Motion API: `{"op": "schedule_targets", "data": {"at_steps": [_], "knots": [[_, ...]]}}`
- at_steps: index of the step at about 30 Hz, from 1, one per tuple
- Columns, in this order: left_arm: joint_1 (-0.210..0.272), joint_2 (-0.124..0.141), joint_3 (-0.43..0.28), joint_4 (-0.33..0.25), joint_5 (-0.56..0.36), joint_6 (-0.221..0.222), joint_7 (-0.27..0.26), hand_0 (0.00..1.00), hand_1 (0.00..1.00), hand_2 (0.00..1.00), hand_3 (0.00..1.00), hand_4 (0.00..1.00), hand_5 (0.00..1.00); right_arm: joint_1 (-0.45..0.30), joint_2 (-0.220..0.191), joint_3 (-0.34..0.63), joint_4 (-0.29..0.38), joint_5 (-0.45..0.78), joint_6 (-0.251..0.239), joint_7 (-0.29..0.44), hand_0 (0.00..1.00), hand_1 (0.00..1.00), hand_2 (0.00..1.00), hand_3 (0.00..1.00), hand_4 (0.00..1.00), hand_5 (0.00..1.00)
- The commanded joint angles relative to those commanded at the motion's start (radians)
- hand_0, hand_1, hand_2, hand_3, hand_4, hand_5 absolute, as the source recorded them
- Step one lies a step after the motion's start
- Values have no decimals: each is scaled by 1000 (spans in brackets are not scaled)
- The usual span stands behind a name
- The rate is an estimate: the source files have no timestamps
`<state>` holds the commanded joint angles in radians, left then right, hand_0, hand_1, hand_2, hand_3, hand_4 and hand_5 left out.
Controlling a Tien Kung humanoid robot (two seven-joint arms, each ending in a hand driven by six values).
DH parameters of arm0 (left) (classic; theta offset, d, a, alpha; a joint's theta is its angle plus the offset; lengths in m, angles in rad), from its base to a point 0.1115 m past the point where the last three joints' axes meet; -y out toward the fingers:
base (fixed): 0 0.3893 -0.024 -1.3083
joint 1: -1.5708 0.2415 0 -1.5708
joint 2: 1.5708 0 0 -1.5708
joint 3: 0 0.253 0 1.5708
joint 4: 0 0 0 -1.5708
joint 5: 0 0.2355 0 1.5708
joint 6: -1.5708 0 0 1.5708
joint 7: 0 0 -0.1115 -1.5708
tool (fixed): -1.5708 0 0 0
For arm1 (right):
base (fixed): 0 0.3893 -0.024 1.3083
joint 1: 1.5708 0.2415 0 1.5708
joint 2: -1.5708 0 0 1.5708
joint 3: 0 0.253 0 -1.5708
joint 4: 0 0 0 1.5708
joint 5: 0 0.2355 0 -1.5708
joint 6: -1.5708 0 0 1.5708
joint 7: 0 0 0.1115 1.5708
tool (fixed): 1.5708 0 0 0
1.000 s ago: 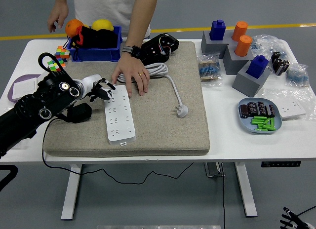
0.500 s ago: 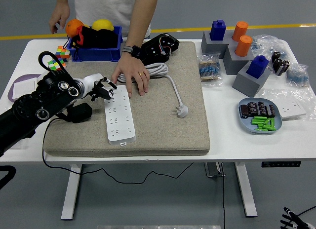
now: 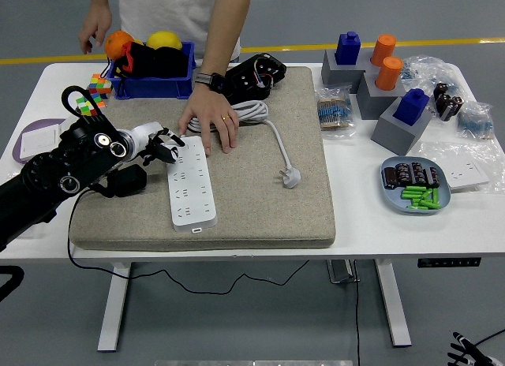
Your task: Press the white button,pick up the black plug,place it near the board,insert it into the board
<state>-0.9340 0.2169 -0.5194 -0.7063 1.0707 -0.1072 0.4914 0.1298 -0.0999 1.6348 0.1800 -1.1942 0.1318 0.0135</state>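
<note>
A white power strip (image 3: 192,184) lies on the grey mat (image 3: 260,184), long side running near to far. My left hand (image 3: 164,145) hovers at the strip's far left corner, fingers curled and holding nothing. A black plug (image 3: 126,180) with a black cord lies on the mat just under my left forearm. A person's hand (image 3: 210,117) rests flat on the strip's far end. A white cord and white plug (image 3: 290,177) lie on the mat to the right. My right hand is at the bottom right corner of the view, below the table.
A blue bin (image 3: 154,70) with fruit and colour cubes (image 3: 95,94) stand at the far left. Grey blocks with blue and orange pegs (image 3: 387,82), plastic bags, and a blue dish (image 3: 416,186) of batteries fill the right side. A black device (image 3: 254,74) sits at the mat's far edge.
My left hand has barely moved at the strip's far left corner. The person's hand stays on the strip.
</note>
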Motion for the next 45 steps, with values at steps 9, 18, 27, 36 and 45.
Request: {"op": "schedule_targets", "data": {"at_steps": [9, 18, 27, 36, 45], "knots": [[-1, -2, 23, -5, -9, 0, -2, 5, 35, 131, 727, 242, 2, 1, 2, -4, 0, 2, 0, 1, 798, 697, 686, 659, 756, 573], [3, 6, 29, -25, -8, 1, -4, 4, 35, 131, 725, 242, 2, 0, 2, -11, 0, 5, 1, 0, 798, 697, 686, 659, 756, 573], [42, 49, -166, -125, 145, 12, -51, 6, 34, 136, 725, 239, 2, -3, -1, -22, 0, 6, 1, 0, 798, 697, 687, 659, 757, 574], [166, 122, -364, -306, 304, -14, -78, 28, 80, 171, 712, 397, 2, -6, -1, -22, 0, 4, 3, 4, 798, 695, 687, 659, 756, 574], [320, 196, -481, -410, 378, -82, -126, 148, 180, 334, 650, 611, 2, -10, 3, -5, 0, -1, 6, 6, 798, 695, 685, 659, 756, 574]]}}
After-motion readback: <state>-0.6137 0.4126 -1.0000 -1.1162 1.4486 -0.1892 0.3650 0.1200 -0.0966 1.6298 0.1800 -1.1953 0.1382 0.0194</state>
